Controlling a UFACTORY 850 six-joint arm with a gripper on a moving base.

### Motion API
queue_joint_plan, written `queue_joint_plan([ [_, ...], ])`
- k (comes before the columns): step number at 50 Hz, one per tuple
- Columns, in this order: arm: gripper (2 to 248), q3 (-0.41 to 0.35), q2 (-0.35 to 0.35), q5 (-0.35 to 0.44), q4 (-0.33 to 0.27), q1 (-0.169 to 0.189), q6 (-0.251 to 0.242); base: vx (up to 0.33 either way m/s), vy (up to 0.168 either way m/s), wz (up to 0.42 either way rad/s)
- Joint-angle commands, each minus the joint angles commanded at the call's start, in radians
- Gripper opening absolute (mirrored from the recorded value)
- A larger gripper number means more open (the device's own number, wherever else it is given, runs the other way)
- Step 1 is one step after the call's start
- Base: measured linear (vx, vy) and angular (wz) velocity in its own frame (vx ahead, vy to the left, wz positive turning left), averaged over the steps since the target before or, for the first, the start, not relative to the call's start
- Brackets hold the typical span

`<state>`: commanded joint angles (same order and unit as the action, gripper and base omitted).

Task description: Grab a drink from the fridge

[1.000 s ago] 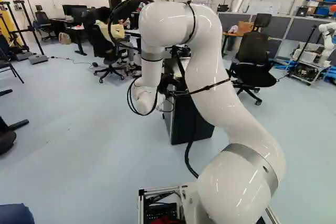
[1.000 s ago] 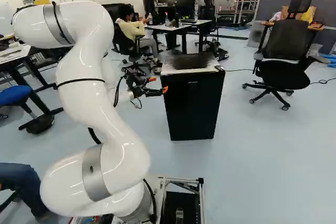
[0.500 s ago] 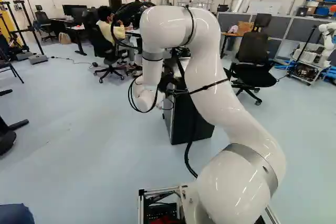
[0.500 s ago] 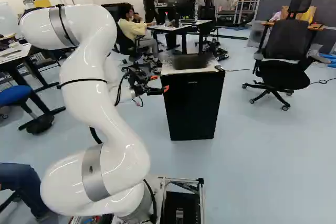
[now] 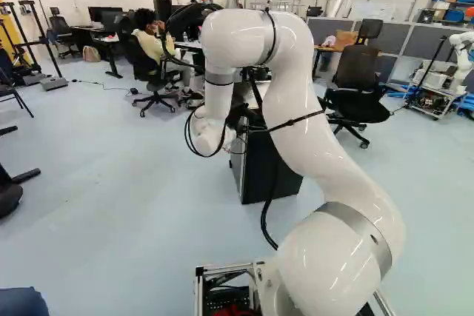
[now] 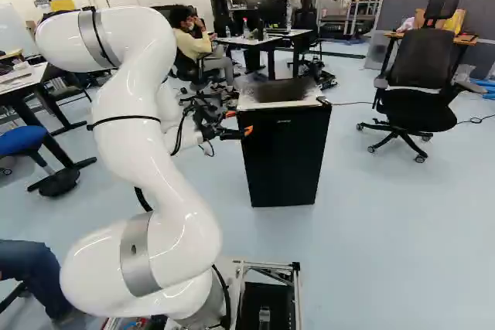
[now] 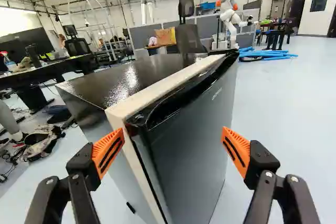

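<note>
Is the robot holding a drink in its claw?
No, the gripper is open, its orange pads wide apart, with the fridge and no drink showing between them.

The white arm [image 6: 128, 144] rises from its lowest joint [image 6: 205, 307], bends over at the top and hangs down to its wrist [image 5: 210, 135]. The black claw [image 6: 239, 122] reaches rightward in the right base view; the wrist view shows the claw [image 7: 173, 142] spread wide, its orange pads [image 7: 108, 152] well apart.

In the middle, the gripper [image 6: 239, 122] is being held near the black fridge [image 6: 284, 158] by the white arm [image 6: 147, 164].
</note>
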<state>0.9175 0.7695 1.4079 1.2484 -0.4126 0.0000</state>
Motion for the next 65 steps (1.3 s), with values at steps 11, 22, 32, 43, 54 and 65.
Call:
queue_joint_plan([
  [11,247,0.002,0.001,0.0,0.0,0.013,0.0,0.0,0.0,0.0],
  [22,247,0.002,0.001,0.0,0.0,0.026,0.0,0.0,0.0,0.0],
  [32,247,-0.008,-0.004,0.0,0.0,0.035,0.0,0.0,0.0,0.0],
  [43,247,-0.031,-0.016,0.0,0.0,0.039,0.0,0.0,0.0,0.0],
  [54,247,-0.066,-0.035,0.0,0.0,0.034,0.0,0.0,0.0,0.0],
  [65,247,-0.106,-0.056,0.0,0.0,0.026,0.0,0.003,-0.003,-0.012],
])
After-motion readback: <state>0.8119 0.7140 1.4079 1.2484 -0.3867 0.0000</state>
